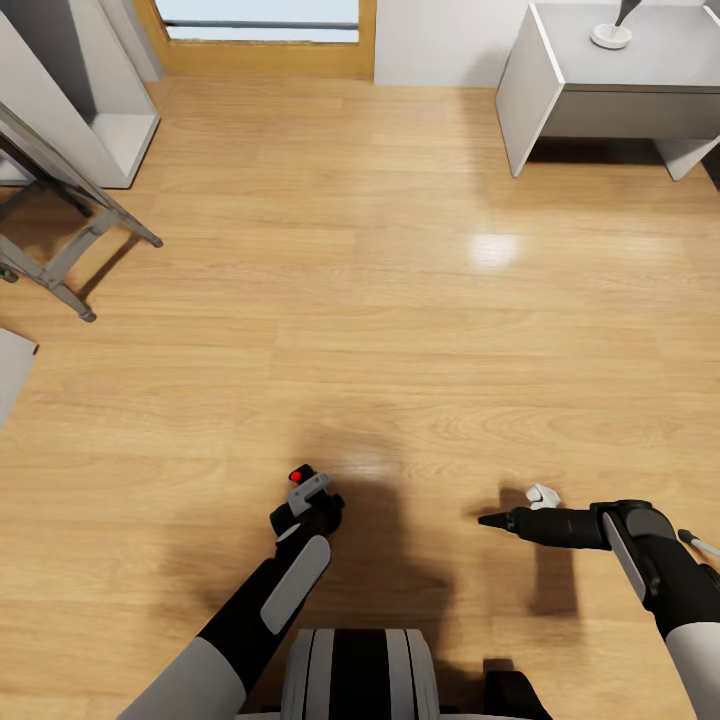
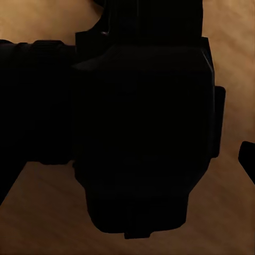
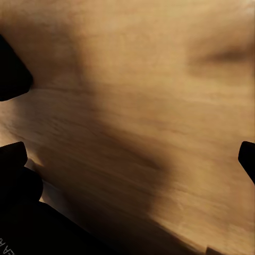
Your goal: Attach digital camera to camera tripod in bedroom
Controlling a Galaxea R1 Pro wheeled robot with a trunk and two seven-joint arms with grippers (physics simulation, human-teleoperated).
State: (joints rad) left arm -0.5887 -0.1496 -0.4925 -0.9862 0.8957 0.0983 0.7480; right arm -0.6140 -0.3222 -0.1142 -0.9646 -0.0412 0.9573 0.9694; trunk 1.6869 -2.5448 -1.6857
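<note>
Progress: the pickup is looking done, since the digital camera [image 1: 304, 488] is being carried in the left tool [image 1: 300, 510]; finding the mount and fixing the camera on it are judged to be remaining.
Camera position: it is sitting low in the head view, toward 7 o'clock of centre, above the wood floor [image 1: 400, 330] and just ahead of the robot's trunk.
Camera look: from the head it is showing as a small boxy piece, grey on the face that is catching light, with a red button on top; in the left wrist view it is reading as a large black block [image 2: 143, 122], detail lost in shadow.
Left tool: pinching the camera.
Right tool [image 1: 492, 519]: reaching out over the floor near 5 o'clock, holding nothing; its fingers are spread wide apart.
Tripod: grey angled legs [image 1: 70, 240] are standing at 10 o'clock, possibly the camera tripod, though too little is showing to be sure.
Other: a grey side surface [image 1: 640, 70] is standing at 1 o'clock.
</note>
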